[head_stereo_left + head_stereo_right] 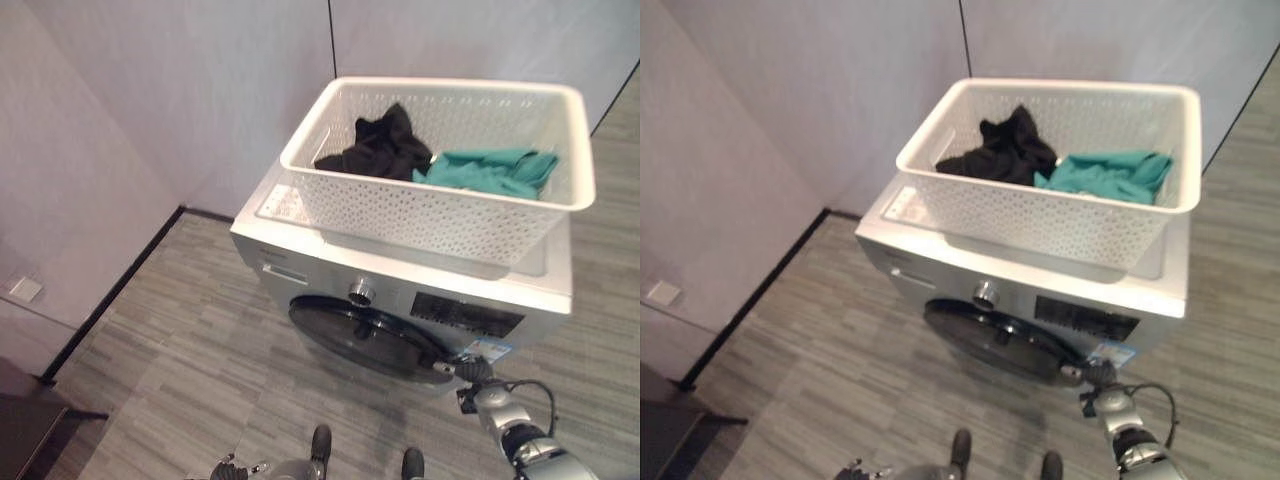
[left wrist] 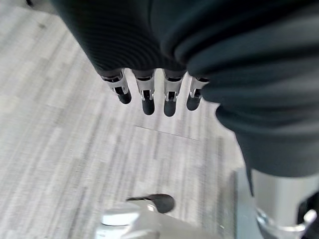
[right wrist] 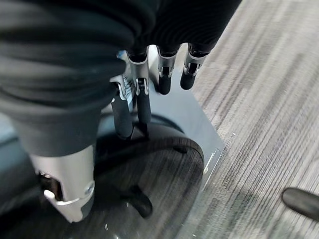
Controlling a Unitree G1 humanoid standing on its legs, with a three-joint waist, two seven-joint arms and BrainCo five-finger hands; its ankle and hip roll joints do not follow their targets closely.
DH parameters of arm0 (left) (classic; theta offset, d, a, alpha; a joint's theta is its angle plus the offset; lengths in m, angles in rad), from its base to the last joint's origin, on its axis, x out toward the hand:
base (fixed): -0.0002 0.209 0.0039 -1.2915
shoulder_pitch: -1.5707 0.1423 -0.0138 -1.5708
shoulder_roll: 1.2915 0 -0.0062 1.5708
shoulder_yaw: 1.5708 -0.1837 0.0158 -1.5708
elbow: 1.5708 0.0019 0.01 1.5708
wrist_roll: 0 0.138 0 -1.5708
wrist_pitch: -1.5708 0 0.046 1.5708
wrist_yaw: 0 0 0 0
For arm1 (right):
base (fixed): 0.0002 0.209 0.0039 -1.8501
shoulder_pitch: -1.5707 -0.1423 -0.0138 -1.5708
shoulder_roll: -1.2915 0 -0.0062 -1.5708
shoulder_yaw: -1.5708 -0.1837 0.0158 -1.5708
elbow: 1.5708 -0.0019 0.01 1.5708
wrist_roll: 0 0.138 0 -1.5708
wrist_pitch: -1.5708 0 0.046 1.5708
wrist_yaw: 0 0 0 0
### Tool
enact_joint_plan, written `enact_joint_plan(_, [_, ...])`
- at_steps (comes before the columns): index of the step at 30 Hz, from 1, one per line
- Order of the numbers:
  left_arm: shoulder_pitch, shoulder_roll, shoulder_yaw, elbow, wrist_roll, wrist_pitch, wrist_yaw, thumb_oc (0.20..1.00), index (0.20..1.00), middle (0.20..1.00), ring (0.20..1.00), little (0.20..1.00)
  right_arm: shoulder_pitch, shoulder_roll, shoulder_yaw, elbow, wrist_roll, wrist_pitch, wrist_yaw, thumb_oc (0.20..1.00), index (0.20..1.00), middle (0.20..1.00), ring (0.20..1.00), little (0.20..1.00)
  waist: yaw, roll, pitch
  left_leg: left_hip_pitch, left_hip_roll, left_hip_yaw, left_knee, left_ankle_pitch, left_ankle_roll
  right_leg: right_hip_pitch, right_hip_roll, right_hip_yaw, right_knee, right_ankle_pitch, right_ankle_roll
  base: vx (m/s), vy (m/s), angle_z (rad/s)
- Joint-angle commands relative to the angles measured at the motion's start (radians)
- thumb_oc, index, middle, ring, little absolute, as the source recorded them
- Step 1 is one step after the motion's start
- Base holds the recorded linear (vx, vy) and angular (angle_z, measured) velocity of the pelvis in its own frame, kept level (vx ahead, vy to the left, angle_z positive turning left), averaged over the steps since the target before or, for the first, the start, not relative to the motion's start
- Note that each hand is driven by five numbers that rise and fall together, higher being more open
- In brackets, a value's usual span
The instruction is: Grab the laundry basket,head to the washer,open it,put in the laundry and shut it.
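Even, soft indoor light, faint shadow under the basket [image 1: 440, 215], wrist views blurred close up

A home laundry corner is suggested. A silver front-loading washer [image 1: 400, 290] is set on grey wood-look flooring [image 1: 170, 380] against plain pale walls [image 1: 150, 110] edged with a dark skirting strip. A white perforated laundry basket [image 1: 440, 215] holding black and teal clothes is placed on top of it.

basket [image 1: 420, 215] – perforated white plastic | door [image 1: 365, 335] – glossy dark | clothes [image 1: 380, 148] – cloth
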Motion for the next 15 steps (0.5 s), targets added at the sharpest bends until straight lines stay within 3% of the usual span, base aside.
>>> enact_joint_plan(1, [-0.085, 0.051, -0.072, 0.024, -0.037, -0.035, 0.018, 1.000, 1.000, 1.000, 1.000, 1.000, -0.211, 0.056, 0.014, 0.042, 0.054, -0.075, 0.002, 1.000, 1.000, 1.000, 1.000, 1.000, 0.065, -0.050, 0.030, -0.041, -0.026, 0.018, 0.020, -0.053, 0.012, -0.047, -0.128, 0.007, 0.019, -0.019, 0.064, -0.03, 0.094, 0.05])
enact_joint_plan(7, [-0.114, 0.045, -0.104, -0.014, -0.072, -0.045, 0.036, 1.000, 1.000, 1.000, 1.000, 1.000, -0.277, 0.100, 0.038, 0.076, 0.084, -0.071, -0.003, 1.000, 1.000, 1.000, 1.000, 1.000, 0.094, -0.039, 0.060, -0.094, -0.041, 0.009, 0.040, -0.046, 0.010, -0.071, -0.143, -0.003, 0.023, -0.014, 0.066, -0.03, 0.049, 0.03])
enact_joint_plan(15, [-0.146, 0.030, -0.148, -0.030, -0.069, -0.036, 0.051, 1.000, 1.000, 1.000, 1.000, 1.000, -0.248, 0.290, 0.159, 0.064, 0.155, -0.065, 0.067, 1.000, 1.000, 1.000, 1.000, 1.000, 0.109, -0.057, 0.065, -0.090, -0.043, 0.000, 0.044, -0.055, 0.016, -0.060, -0.147, -0.012, 0.028, -0.020, 0.068, 0.00, 0.003, 0.01])
